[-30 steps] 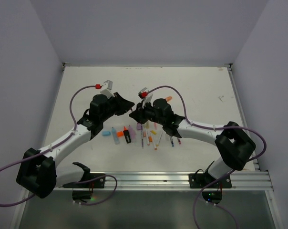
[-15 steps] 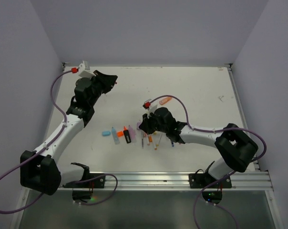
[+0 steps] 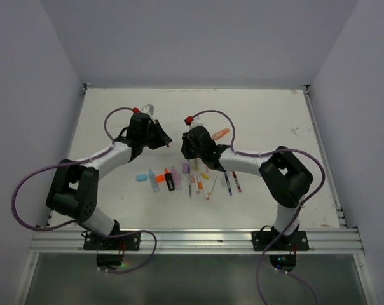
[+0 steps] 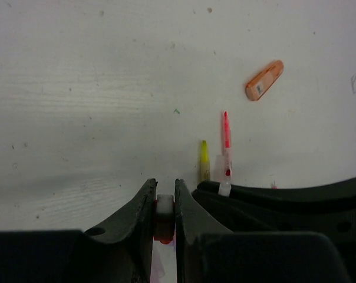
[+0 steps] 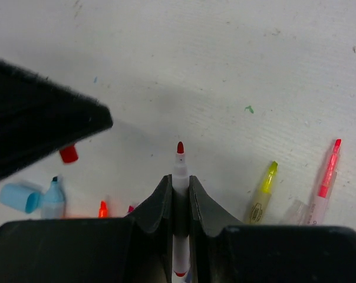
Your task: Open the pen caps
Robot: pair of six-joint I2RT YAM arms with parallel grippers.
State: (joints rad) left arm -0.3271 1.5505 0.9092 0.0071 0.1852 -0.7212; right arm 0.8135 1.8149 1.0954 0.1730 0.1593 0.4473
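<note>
The left tool (image 4: 164, 190) is pressed together on the small red cap (image 5: 68, 154), while the right tool (image 5: 179, 184), just to its right over the middle of the desk (image 3: 274, 114), pinches the white pen (image 5: 179, 166) with its red tip bare and aimed past the left tool. With the two so near, a careless swing could knock them together or drag the wet tip across the desk. The cap seems held by little more than its end, though that view is poor, so it could slip into the row of pens (image 3: 198, 181) on the near side.
</note>
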